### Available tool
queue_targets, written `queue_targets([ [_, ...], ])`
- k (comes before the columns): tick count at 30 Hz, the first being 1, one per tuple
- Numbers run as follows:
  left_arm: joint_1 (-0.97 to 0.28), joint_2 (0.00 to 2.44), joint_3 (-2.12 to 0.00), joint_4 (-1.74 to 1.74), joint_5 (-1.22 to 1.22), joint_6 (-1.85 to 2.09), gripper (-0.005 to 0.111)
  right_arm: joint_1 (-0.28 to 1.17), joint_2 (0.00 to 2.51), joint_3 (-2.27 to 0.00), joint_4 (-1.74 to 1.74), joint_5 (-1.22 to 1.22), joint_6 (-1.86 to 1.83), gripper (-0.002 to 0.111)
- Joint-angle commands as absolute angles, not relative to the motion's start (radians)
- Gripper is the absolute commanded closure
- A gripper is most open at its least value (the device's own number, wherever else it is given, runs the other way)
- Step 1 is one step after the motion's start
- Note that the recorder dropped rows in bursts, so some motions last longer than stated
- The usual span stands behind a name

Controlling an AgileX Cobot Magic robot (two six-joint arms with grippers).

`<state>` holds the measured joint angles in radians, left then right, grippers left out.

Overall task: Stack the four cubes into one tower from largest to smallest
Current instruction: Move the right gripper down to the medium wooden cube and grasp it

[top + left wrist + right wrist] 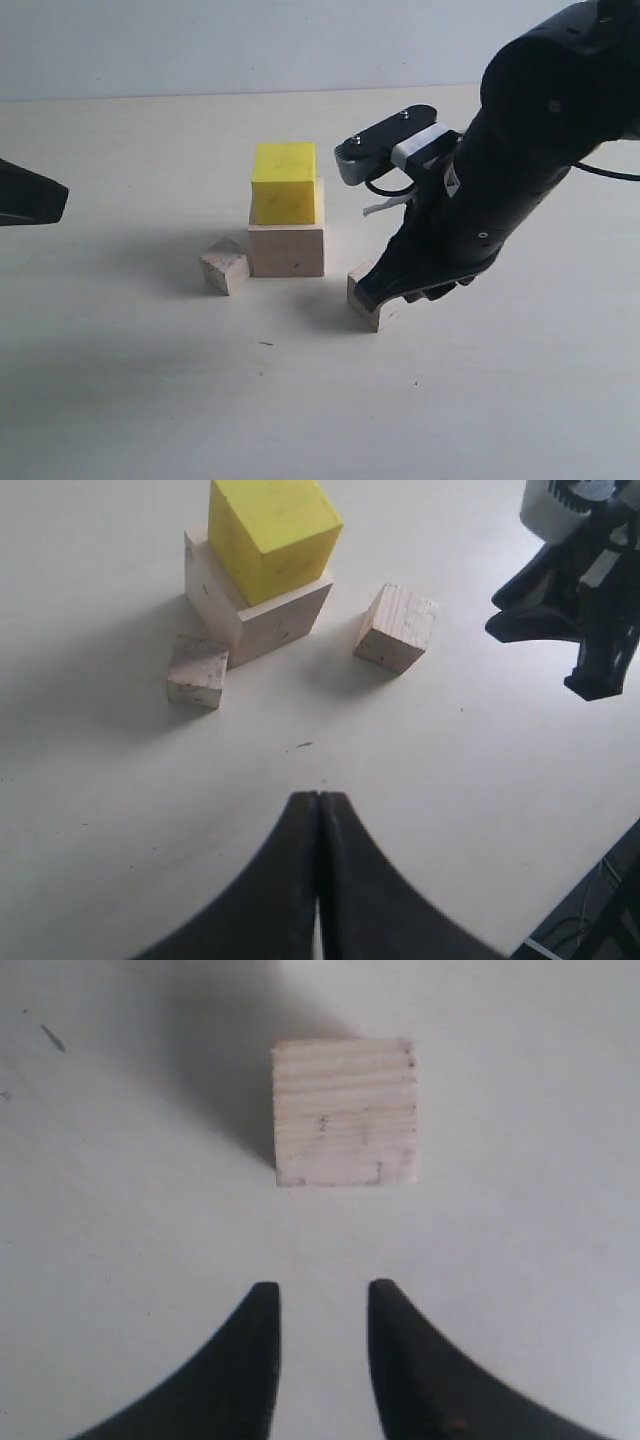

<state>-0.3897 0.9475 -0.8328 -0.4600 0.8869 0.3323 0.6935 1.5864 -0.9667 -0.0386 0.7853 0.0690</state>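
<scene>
Pale counter [120,400], plain wall behind. Found yellow cube [284,182] seated on large wood cube [287,250], two tiers of the tower. Noted small cube [225,267] just beside the base at 8 o'clock, medium cube [345,1110] loose at 4 o'clock, near but apart. Saw right claw [322,1290] hovering above and to the side of medium cube, parted, empty; left claw [318,802] pressed closed, parked toward 9 o'clock. Judged step as medium-cube pickup: called for straddling its sides, closing, lifting, then centring atop yellow cube.
</scene>
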Motion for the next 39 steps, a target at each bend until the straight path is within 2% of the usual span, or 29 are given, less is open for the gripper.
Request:
queue_targets([
  [1, -0.392, 0.942, -0.829, -0.459, 0.891, 0.327, 0.107, 0.693, 1.609, -0.984, 0.0, 0.708, -0.035, 0.048],
  [4, -0.392, 0.942, -0.829, -0.459, 0.895, 0.327, 0.107, 0.693, 1.625, -0.984, 0.0, 0.673, -0.037, 0.036],
  [30, -0.392, 0.942, -0.829, -0.459, 0.94, 0.327, 0.107, 0.691, 1.762, -0.984, -0.079, 0.491, 0.062, 0.036],
  [36, -0.392, 0.942, -0.829, -0.457, 0.944, 0.327, 0.107, 0.691, 1.762, -0.984, -0.302, 0.527, 0.27, 0.036],
  [39, -0.392, 0.942, -0.829, -0.455, 0.944, 0.327, 0.107, 0.691, 1.762, -0.984, -0.268, 0.534, 0.279, 0.036],
])
